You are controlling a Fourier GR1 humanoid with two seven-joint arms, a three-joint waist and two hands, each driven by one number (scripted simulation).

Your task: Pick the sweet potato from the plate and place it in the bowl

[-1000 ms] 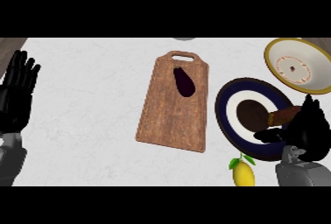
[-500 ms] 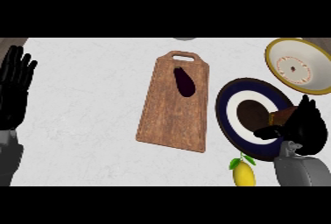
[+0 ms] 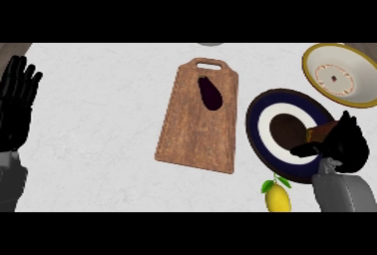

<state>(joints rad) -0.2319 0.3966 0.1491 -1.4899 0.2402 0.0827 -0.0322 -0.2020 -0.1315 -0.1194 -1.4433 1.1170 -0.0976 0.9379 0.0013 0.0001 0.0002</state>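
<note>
right hand (image 3: 344, 144) lower on plate (image 3: 259, 112)

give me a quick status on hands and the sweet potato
Left hand open, resting at left edge. Right hand open at sweet potato, over the plate. Bowl beyond, path unobstructed.

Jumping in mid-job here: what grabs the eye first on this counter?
The right hand sits over the dark blue plate at right, fingers still open beside the brown sweet potato. A wooden cutting board with a dark eggplant fills the centre. The yellow-rimmed bowl waits at top right, a lemon lies below the plate, and the left hand rests open at the left edge.
</note>
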